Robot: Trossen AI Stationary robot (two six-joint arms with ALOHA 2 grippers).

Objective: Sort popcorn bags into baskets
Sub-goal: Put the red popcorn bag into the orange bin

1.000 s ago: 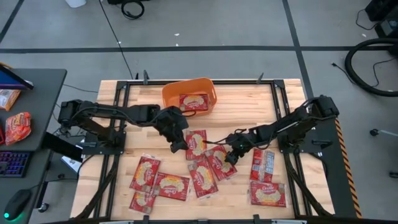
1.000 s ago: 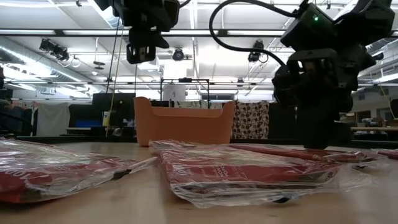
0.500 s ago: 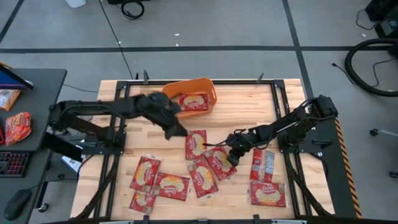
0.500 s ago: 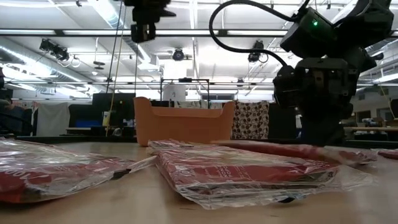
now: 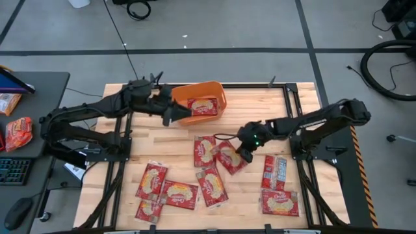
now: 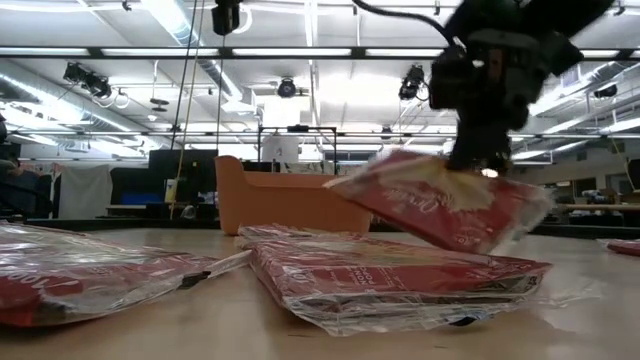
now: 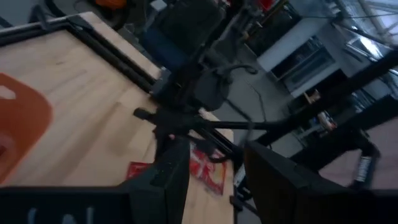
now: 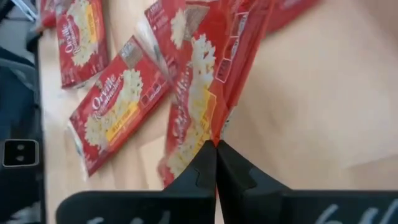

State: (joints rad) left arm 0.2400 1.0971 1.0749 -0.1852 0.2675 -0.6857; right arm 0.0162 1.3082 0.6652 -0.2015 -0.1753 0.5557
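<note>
Your right gripper point(image 5: 246, 153) has its jaws clamped on a popcorn bag point(image 5: 229, 157); only the low view shows it lifted, tilted, above the worktop point(image 5: 260, 110). Your left gripper point(image 5: 166, 114) hangs with jaws apart beside the orange basket point(image 5: 181, 97), which holds one bag point(image 5: 202, 106).

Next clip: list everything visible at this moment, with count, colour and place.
basket: one, orange, far side of the table.
bag in basket: one, red, lying flat inside.
bags on table: seven countable, red, spread over the near half.
held bag: one, red, tilted, lifted off the table.
snack packet: one, orange-red, on the side desk.
keyboard: one, dark, same desk.
left gripper: open, empty, beside the basket's left rim.
right gripper: shut on the held bag, mid-table.
</note>
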